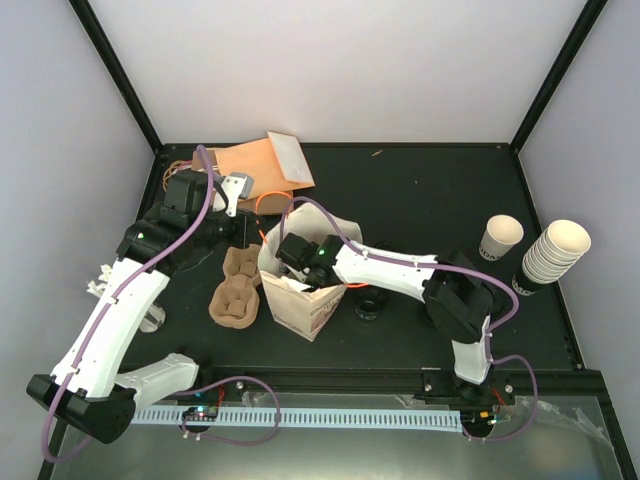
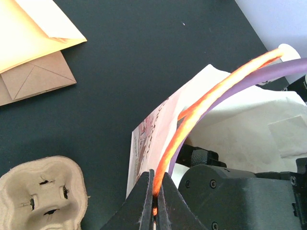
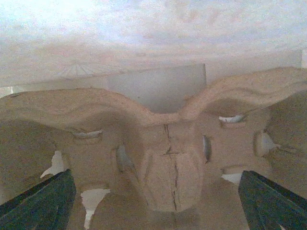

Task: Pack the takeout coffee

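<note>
Left claw [image 2: 154,181], at the bottom centre of its wrist view: fingers pressed together on the orange handle [image 2: 206,98] of the bag [image 2: 151,132], the handle arching up to the upper right beside a purple cable [image 2: 268,73]. In the top view this claw sits just left of the bag's mouth, left of centre. Right claw [image 1: 298,255]: reaches down into the open bag [image 1: 300,305] at the centre of the top view. In its wrist view the two dark fingertips [image 3: 48,196] stand far apart at the lower corners, jaws wide, with a pulp carrier [image 3: 163,124] filling the frame between and beyond them and the bag's pale wall above; whether the tips touch the carrier cannot be told. Cup [image 1: 500,238]: upright on the black table [image 1: 420,190] at the right of the top view, well apart from the bag and both claws, dark print on its side. Just right of it leans a stack [image 1: 553,252] of nested cups. A second carrier [image 1: 232,290] lies on the table just left of the bag, and appears at the lower left of the left wrist view. Tan envelopes [image 1: 262,165] lie at the upper left, behind the bag.
</note>
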{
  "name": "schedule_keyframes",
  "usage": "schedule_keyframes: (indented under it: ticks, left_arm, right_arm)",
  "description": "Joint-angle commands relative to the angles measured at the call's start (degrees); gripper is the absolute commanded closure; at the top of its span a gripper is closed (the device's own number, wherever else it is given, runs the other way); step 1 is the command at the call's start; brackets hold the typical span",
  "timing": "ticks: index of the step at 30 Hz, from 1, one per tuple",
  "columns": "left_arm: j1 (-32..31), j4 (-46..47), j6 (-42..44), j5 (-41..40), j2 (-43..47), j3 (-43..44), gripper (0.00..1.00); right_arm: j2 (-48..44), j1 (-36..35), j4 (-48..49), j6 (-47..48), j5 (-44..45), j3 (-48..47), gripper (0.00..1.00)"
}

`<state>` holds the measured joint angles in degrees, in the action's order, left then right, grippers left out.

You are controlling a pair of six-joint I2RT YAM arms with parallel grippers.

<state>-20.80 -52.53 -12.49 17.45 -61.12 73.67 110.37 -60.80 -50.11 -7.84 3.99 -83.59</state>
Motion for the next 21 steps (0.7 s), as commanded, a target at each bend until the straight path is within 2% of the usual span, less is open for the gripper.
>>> schedule_keyframes:
  ticks: [1, 11, 21]
  left_arm:
    - [0.4, 0.2, 1.0, 0.8, 0.2, 0.2, 0.98]
    - [0.4, 0.2, 1.0, 0.9, 0.4, 0.0, 0.98]
    - [0.4, -0.1, 0.9, 1.2, 0.5, 0.0, 0.98]
  right_arm:
    - [-2.7, -0.5, -1.2, 0.1, 1.0, -1.8, 0.03]
    - [-5.5, -0.5, -4.1, 0.1, 1.3, -4.4, 0.04]
    - [-8.3, -0.4, -7.1, 0.3, 2.4, -7.1, 0.00]
